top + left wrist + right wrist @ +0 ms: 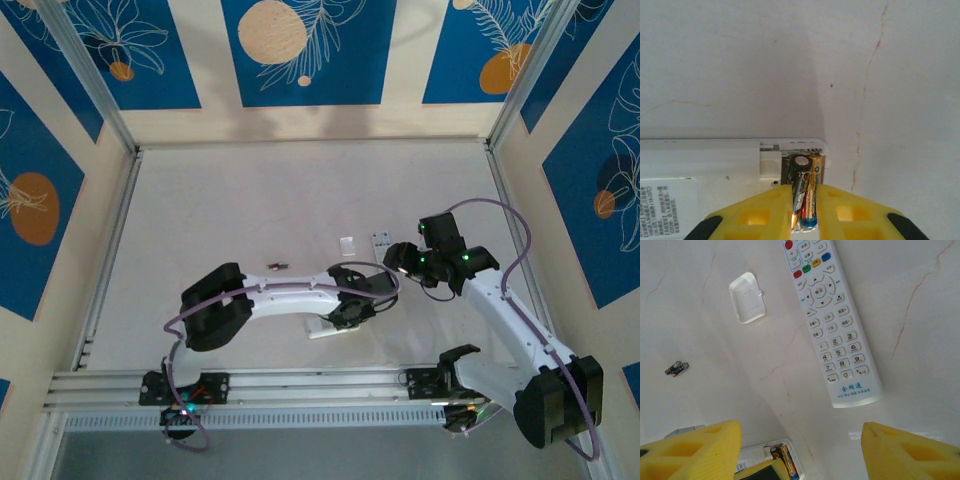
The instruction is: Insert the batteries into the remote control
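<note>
- The left end effector (805,192) hangs low over the bench (740,65), at the end of the remote control (700,165), which lies face down with its label up.
- Its yellow fingers (755,215) stand narrow, one on each side of the open battery compartment.
- Two batteries (808,175) lie side by side in this compartment, directly between the fingers. One is dark and the other is gold, and the dark one has its far end a little raised.
- The fingers are just beside the batteries, but I cannot tell if they press on them or have let them go.
- In the right wrist view, two loose batteries lie on the bench well off to the left of the right end effector (801,432). They are too small to see in detail.
- The white battery cover (746,296) lies ahead of this end effector, toward the left of that view, apart from both remotes.
- The second remote (832,325) lies face up, ahead of the right end effector, with its buttons showing.
- The right end effector stands wide with nothing between its fingers, and bare bench shows in the gap.
</note>
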Controlling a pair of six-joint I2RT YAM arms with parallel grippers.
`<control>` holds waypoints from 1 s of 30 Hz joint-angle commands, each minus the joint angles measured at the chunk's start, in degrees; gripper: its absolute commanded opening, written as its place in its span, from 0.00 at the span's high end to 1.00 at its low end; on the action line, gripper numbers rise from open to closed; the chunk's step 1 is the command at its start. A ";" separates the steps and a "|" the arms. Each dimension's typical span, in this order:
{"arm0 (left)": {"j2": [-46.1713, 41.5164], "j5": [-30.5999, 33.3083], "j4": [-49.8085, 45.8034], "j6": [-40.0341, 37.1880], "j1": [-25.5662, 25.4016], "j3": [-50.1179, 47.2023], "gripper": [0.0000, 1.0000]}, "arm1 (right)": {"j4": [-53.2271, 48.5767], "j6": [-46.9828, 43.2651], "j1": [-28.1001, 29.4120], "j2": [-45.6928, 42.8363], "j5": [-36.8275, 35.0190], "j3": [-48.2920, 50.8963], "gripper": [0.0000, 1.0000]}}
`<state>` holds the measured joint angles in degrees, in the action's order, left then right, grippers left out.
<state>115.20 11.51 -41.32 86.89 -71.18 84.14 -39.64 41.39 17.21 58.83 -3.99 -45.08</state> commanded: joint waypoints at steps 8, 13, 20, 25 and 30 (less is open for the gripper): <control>-20.40 13.87 4.09 -12.57 1.80 -7.42 0.54 | -1.06 -5.09 8.53 -2.63 4.89 3.28 0.37; -30.39 2.75 17.96 -27.26 9.14 -23.07 0.45 | 2.08 -2.73 24.28 -0.29 2.13 5.94 0.44; -36.84 -5.90 20.78 -33.91 14.21 -35.41 0.24 | 2.42 -0.93 33.93 10.50 -3.72 4.56 0.56; -36.63 -5.16 17.57 -34.88 14.31 -36.36 0.20 | 4.73 -1.35 35.17 16.53 -6.45 2.90 0.63; -36.68 -6.27 19.84 -34.45 14.31 -38.03 0.18 | 6.15 -1.31 34.97 20.66 -8.16 0.66 0.68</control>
<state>79.29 6.87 -22.28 53.65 -57.21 47.42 -34.94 39.68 52.12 78.35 -10.09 -42.02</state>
